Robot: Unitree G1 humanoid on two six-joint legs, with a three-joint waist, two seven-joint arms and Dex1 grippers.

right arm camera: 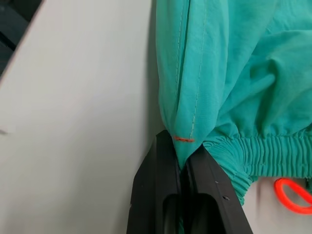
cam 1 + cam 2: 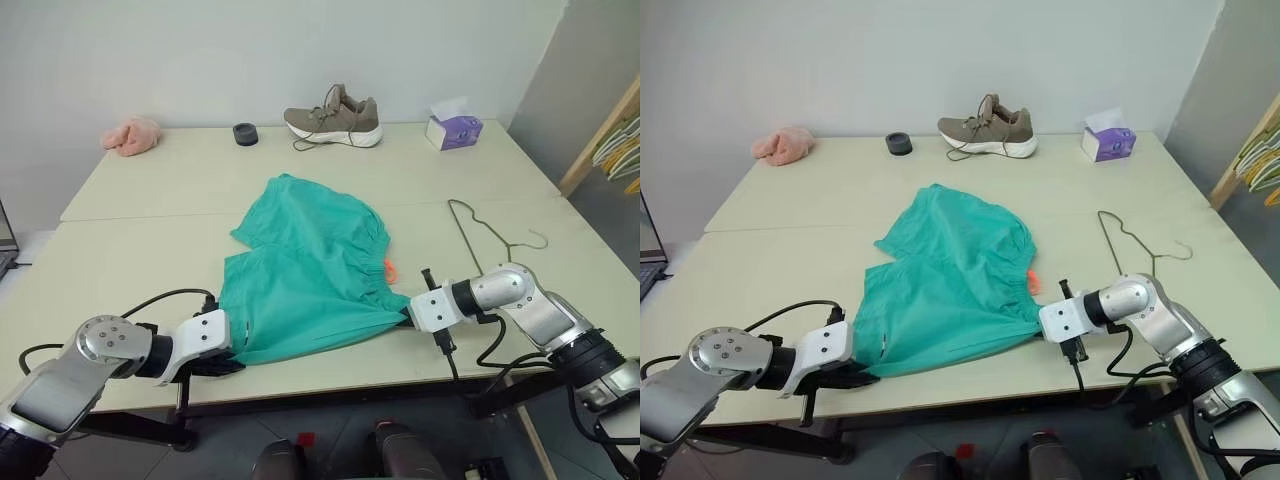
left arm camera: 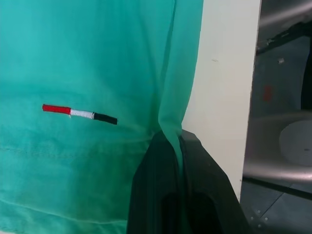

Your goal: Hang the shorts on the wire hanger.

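A pale cream table (image 2: 120,250), made of two tops pushed together with a seam running across, stands against a plain grey wall. The shorts (image 2: 305,270) lie spread on the near half, reaching from about the middle of the table to its front edge. The wire hanger (image 2: 480,232) lies flat toward the right edge, apart from the shorts.

At the front edge the left gripper (image 3: 181,146) is clamped on the near left corner of the cloth, and the right gripper (image 1: 181,163) is clamped on the near right corner, close to the gathered waistband.

The left wrist view shows a small red, white and black stitched mark (image 3: 79,113) on the fabric, and cloth pinched between the black fingers (image 3: 151,190) at the table's edge. The right wrist view shows a seam pinched between its fingers (image 1: 156,190), the elastic waistband (image 1: 265,156) and a loop of orange drawstring (image 1: 291,194) beside them.

Along the back edge sit a pink fluffy cloth (image 2: 132,136) at the left corner, a small dark round object (image 2: 245,134), a grey-brown sneaker (image 2: 335,117) and a purple tissue box (image 2: 452,128) toward the right corner. Nothing lies between the shorts and the hanger. Other hangers (image 2: 618,152) hang on a wooden frame (image 2: 598,135) beyond the right edge.
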